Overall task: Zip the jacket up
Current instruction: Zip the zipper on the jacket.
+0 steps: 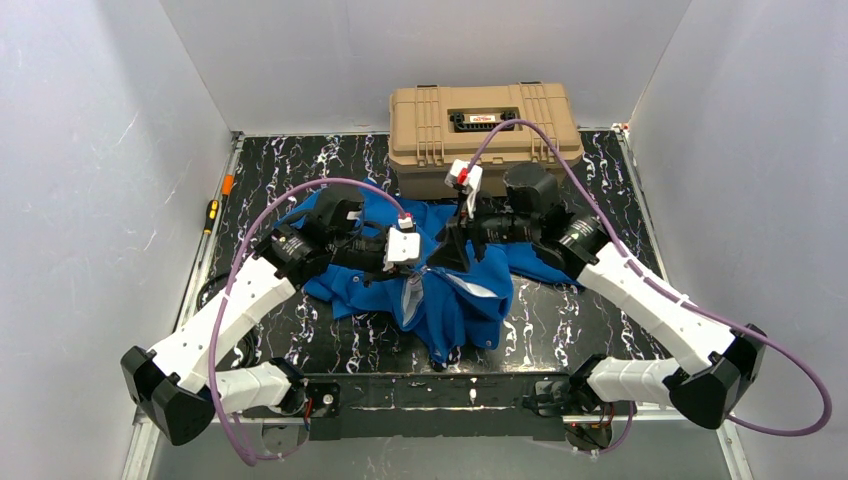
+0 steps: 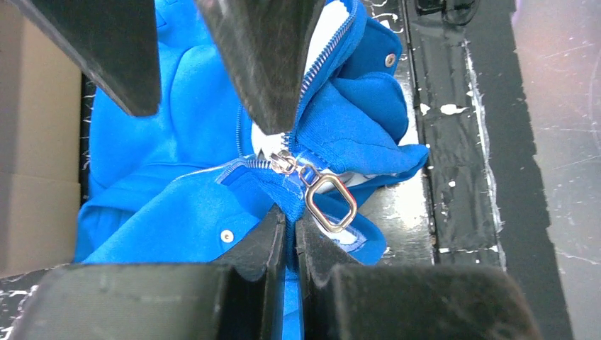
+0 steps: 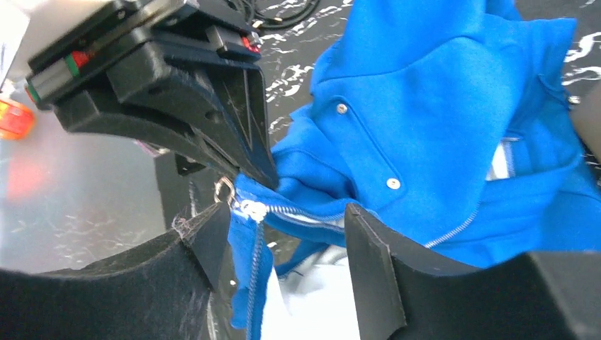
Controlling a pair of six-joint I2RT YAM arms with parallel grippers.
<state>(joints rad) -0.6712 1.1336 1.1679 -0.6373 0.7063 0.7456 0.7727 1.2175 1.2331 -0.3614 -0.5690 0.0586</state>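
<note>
The blue jacket (image 1: 465, 300) lies crumpled on the marbled table between the two arms. My left gripper (image 2: 290, 216) is shut on the jacket's bottom edge, just below the zipper slider (image 2: 283, 164) and its metal pull ring (image 2: 331, 202). The zipper teeth (image 2: 322, 53) run apart above the slider, showing pale lining. My right gripper (image 3: 283, 230) is open, its fingers astride the zipper strip with the slider (image 3: 251, 210) close to the left finger (image 3: 205, 241). It grips nothing. In the top view both grippers meet over the jacket's front, left gripper (image 1: 415, 272), right gripper (image 1: 450, 250).
A tan hard case (image 1: 485, 125) stands at the back of the table (image 1: 600, 300), right behind the jacket. A screwdriver (image 1: 211, 213) and a small orange item (image 1: 228, 184) lie along the left edge. White walls close in on three sides.
</note>
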